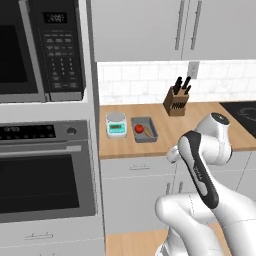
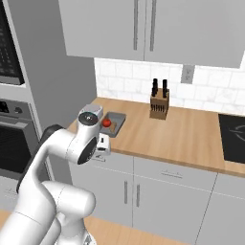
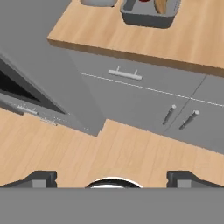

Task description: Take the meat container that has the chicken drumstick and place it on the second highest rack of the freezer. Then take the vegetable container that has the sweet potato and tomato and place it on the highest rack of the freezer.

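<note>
The grey vegetable container sits on the wooden counter, near its front edge. In it lie a red tomato and an orange sweet potato. My gripper hangs in front of the counter's edge, below and nearer than the container, pointing down at the floor. Its fingertips stand wide apart with nothing between them, so it is open. The meat container with the chicken drumstick and the freezer are out of view.
A kitchen scale stands left of the container and a knife block at the back. A tall oven and microwave unit borders the counter's left end. A black cooktop is at right. Drawer handle and cabinet doors below.
</note>
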